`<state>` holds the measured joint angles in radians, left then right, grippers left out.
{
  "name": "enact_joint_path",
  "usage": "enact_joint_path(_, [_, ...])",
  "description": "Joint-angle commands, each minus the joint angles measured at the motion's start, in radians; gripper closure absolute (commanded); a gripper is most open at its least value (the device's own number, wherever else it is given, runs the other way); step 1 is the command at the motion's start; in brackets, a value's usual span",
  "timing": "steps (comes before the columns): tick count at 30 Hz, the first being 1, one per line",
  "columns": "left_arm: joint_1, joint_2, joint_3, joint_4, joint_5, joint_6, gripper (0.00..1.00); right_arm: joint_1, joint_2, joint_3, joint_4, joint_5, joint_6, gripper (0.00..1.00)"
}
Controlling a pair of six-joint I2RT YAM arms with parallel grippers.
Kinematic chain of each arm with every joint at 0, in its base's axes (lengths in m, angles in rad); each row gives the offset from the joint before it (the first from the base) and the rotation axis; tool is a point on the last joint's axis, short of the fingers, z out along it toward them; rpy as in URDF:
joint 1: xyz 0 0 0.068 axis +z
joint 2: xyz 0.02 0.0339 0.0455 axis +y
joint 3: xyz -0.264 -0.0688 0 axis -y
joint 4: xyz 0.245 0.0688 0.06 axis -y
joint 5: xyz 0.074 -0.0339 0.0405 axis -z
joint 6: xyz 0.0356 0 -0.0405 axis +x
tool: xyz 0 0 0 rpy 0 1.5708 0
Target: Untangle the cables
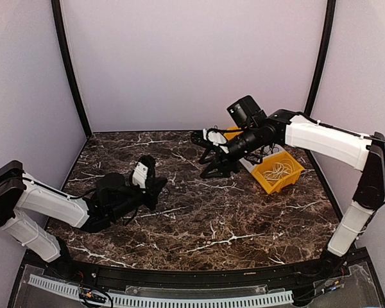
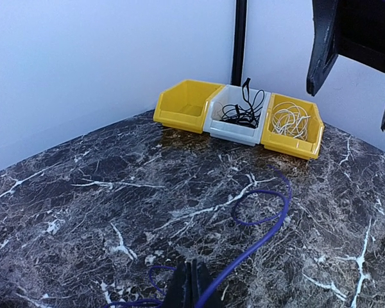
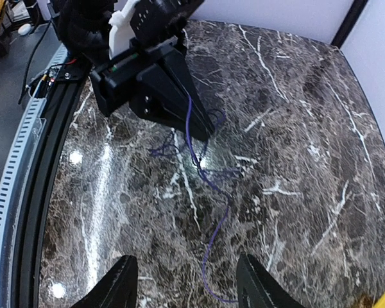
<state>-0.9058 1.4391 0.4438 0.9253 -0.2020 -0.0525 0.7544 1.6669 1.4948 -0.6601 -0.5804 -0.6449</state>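
Slack shows in the purple cable (image 2: 269, 224) lying across the table (image 2: 83, 212): my left tool (image 2: 191, 282) pinches one end shut, I judge as an anchor, while my right tool (image 3: 186, 282) hangs open, empty.

Left arm laid low at frame left, left gripper (image 2: 191, 282) pinched shut on purple cable (image 2: 263, 234). Right arm extended from right edge toward centre, right gripper (image 3: 189, 285) fingers spread apart.
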Motion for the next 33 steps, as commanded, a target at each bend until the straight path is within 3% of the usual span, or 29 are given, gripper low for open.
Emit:
enact_joint_path(1, [0.004, 0.000, 0.039, -0.019, 0.039, -0.001, 1.00, 0.057, 0.122, 0.128, 0.035, -0.071, 0.043, 0.45])
enact_joint_path(16, [0.004, -0.021, 0.043, -0.038, 0.073, -0.011, 1.00, 0.113, 0.306, 0.267, 0.052, -0.125, 0.097, 0.46])
enact_joint_path(23, [0.004, -0.024, 0.039, -0.031, 0.073, -0.020, 0.99, 0.123, 0.361, 0.315, 0.027, -0.147, 0.124, 0.65])
enact_joint_path(26, [0.005, -0.027, 0.038, -0.029, 0.072, -0.018, 0.99, 0.123, 0.382, 0.358, -0.008, -0.176, 0.127, 0.96])
enact_joint_path(27, [0.004, -0.027, 0.038, -0.029, 0.072, -0.017, 0.98, 0.123, 0.383, 0.372, -0.019, -0.187, 0.129, 1.00])
enact_joint_path(31, [0.004, -0.018, 0.034, -0.003, 0.068, -0.011, 0.83, 0.125, 0.337, 0.402, -0.041, -0.249, 0.138, 1.00])
enact_joint_path(33, [0.004, 0.003, 0.036, 0.033, 0.062, 0.001, 0.81, 0.127, 0.306, 0.413, -0.056, -0.291, 0.139, 1.00])
